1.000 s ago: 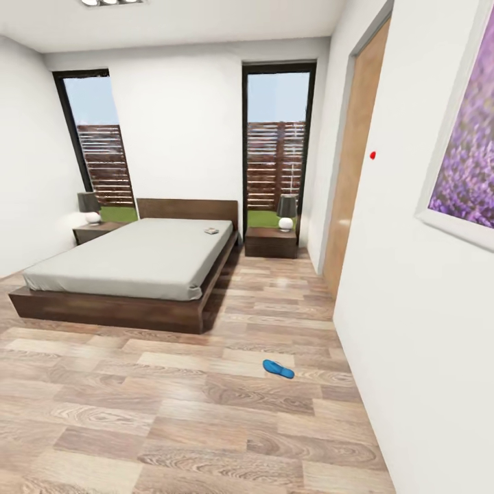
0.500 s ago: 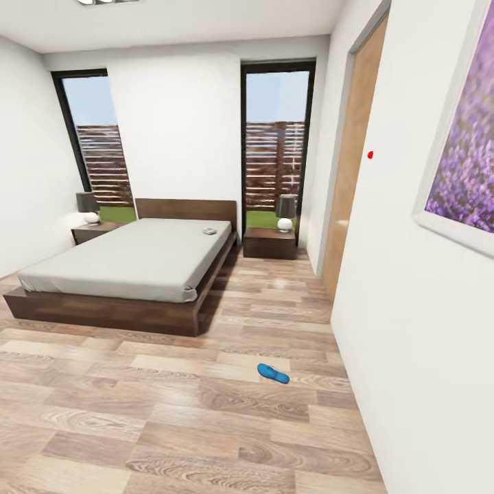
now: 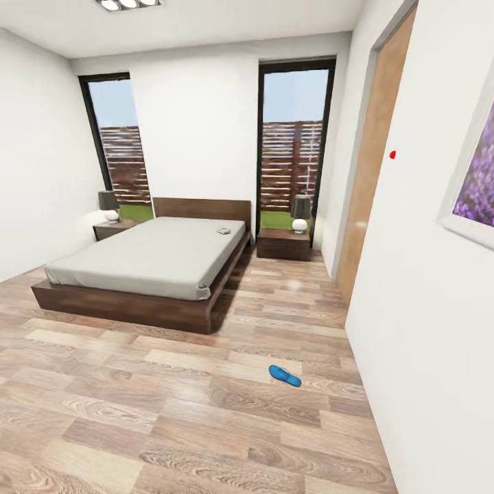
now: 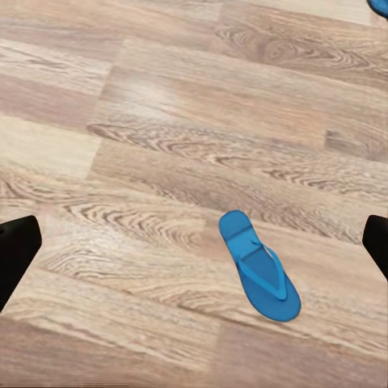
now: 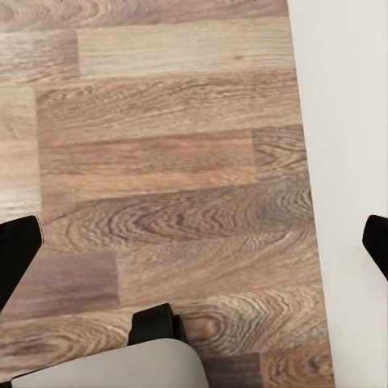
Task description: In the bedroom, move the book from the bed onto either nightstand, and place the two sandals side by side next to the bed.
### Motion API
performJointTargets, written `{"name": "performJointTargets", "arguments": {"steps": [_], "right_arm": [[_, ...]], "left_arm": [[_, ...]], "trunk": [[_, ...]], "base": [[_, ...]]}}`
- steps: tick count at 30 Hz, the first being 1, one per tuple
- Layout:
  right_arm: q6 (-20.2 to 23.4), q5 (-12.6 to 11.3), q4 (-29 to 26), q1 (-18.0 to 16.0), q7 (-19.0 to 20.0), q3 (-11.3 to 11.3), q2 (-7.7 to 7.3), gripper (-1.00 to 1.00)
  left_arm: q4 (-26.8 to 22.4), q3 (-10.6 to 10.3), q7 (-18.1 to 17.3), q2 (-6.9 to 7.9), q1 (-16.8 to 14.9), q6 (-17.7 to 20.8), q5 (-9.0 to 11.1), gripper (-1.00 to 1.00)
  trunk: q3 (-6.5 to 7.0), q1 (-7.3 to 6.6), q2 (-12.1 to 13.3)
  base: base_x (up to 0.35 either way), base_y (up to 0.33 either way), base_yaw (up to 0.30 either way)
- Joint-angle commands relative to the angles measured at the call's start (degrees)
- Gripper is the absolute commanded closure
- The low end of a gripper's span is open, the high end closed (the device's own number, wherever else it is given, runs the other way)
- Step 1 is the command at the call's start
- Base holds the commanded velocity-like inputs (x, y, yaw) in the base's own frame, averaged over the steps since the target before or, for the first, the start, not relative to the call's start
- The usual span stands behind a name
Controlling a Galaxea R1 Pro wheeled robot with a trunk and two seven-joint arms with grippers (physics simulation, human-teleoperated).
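The bed (image 3: pixel 147 264), with its off-white mattress, stands against the far wall between two tall windows. The small book (image 3: pixel 223 230) lies on the mattress near the headboard's right end. A dark nightstand (image 3: pixel 283 243) sits to the bed's right and another nightstand (image 3: pixel 112 228) to its left, each with a lamp. One blue sandal (image 3: pixel 285 375) lies on the plank floor near the right wall. In the left wrist view a blue sandal (image 4: pixel 259 267) lies below my open left gripper (image 4: pixel 196 246), and a blue sliver (image 4: pixel 380 6) shows at a corner. My right gripper (image 5: pixel 196 246) is open over bare floor.
A white wall (image 3: pixel 425 288) with a framed purple picture (image 3: pixel 473 185) runs close along the right, and a tan wood door panel (image 3: pixel 374 165) lies beyond it. Wood floor spreads between me and the bed. The right wrist view shows the wall's foot (image 5: pixel 339 162) and part of my base (image 5: pixel 121 364).
The whole head view has shifted, so the bed, nightstands and sandal now sit further right in the picture; the camera moved. Nothing in the room itself has moved.
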Motion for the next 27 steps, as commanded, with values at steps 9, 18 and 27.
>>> {"name": "performJointTargets", "arguments": {"steps": [9,18,27], "right_arm": [[-0.2,0.0,0.1,0.0,0.0,-0.1,0.03,-1.0],[-0.2,0.0,0.1,0.0,0.0,-0.1,0.03,-1.0],[-0.2,-0.2,0.1,0.0,0.0,-0.2,-0.02,-1.0]], "left_arm": [[0.0,0.0,0.0,-0.01,0.0,-0.1,0.2,-1.0],[0.0,0.0,0.0,0.0,0.0,-0.1,0.2,-1.0],[0.0,0.0,0.0,0.0,0.0,-0.1,0.2,-1.0]], "trunk": [[-0.05,0.0,0.0],[-0.05,0.0,0.0],[-0.05,0.0,0.0]], "base": [[0.0,0.0,0.208],[0.0,0.0,0.023],[0.0,0.0,0.001]]}}
